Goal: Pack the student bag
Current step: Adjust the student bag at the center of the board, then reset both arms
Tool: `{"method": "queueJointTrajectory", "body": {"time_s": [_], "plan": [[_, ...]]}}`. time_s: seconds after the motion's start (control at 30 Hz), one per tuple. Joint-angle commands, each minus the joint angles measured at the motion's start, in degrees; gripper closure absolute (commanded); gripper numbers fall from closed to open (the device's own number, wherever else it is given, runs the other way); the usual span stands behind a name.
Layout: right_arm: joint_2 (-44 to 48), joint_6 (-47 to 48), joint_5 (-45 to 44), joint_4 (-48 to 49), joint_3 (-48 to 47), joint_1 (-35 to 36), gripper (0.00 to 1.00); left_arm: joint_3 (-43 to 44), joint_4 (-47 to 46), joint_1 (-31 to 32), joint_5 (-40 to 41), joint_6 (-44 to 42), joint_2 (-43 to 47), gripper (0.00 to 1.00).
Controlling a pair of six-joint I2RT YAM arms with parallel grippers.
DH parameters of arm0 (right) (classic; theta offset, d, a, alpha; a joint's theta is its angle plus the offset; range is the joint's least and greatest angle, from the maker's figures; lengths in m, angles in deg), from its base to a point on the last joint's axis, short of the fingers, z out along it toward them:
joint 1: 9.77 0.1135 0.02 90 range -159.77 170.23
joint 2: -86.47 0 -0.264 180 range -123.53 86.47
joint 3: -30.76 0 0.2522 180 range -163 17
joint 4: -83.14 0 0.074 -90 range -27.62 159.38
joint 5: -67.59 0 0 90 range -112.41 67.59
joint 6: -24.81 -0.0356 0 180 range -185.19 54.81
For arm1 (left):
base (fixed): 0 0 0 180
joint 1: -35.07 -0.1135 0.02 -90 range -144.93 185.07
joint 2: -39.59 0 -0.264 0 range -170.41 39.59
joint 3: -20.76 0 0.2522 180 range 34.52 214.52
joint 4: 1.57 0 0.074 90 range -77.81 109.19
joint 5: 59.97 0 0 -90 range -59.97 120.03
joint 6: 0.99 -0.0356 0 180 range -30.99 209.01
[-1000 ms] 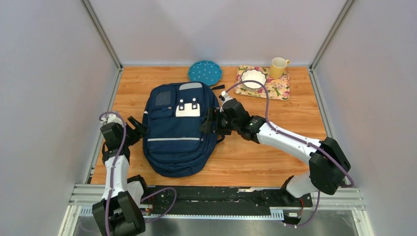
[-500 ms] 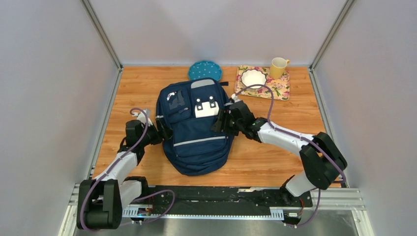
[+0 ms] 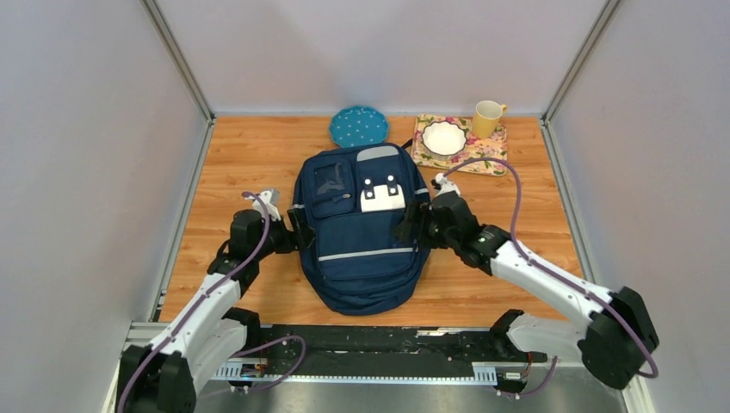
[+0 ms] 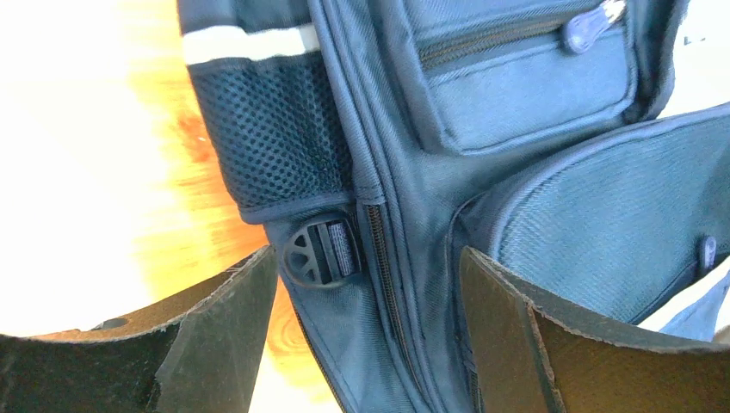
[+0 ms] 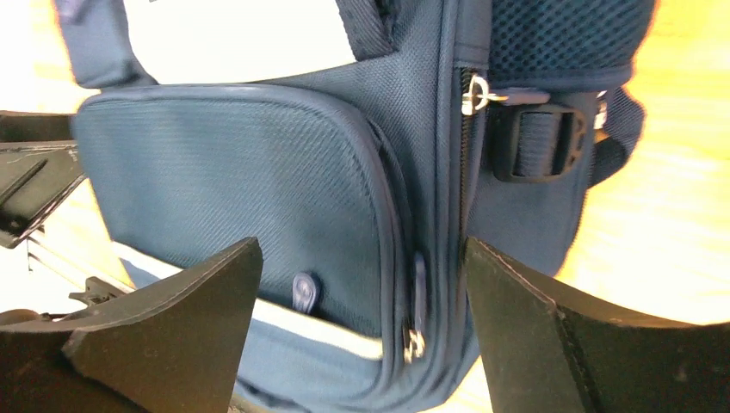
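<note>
The student bag (image 3: 361, 232), navy with a white patch and pale stripes, lies flat on the wooden table with its front pockets up. My left gripper (image 3: 298, 234) is at the bag's left side, open. In the left wrist view the gripper (image 4: 368, 267) straddles the bag's side seam (image 4: 516, 215) just below a black buckle (image 4: 318, 252), and bare wood shows beside its left finger. My right gripper (image 3: 411, 229) stands open at the bag's right side. Between its fingers (image 5: 361, 258) are the bag's side (image 5: 232, 172) and a zip pull (image 5: 417, 335).
A teal dotted plate (image 3: 358, 126) lies just behind the bag. At the back right a floral tray (image 3: 492, 160) holds a white bowl (image 3: 444, 137), with a yellow cup (image 3: 487, 117) at its far corner. Grey walls enclose the table on both sides and at the back.
The bag has slid to the right. Both arms moved right with it, the left one stretching out from its base.
</note>
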Motion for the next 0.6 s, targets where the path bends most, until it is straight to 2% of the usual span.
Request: {"method": "queueJointTrajectory", "body": {"time_s": [0.0,0.17,0.3,0.5,0.57], "plan": [[11.21,6.63,-6.88,-3.59,-3.53,-1.38,0.1,4.29,9.2,0.8,7.66,-4.82,7.88,0.16],[20.88,11.21,-15.93,-5.87,-3.62,-3.49,0.01,6.92,17.62,0.8,15.92,-6.49,14.04,0.15],[26.86,14.46,-21.03,-11.58,-5.11,-4.8,0.0,9.39,22.39,0.8,17.78,-8.07,15.62,0.15],[27.67,15.44,-26.32,-18.09,-7.22,-7.61,0.0,11.58,24.59,0.8,17.87,-9.66,18.0,0.15],[26.35,14.13,-27.37,-20.9,-8.71,-9.46,0.0,12.37,26.0,0.8,21.02,-9.75,18.44,0.15]]}}
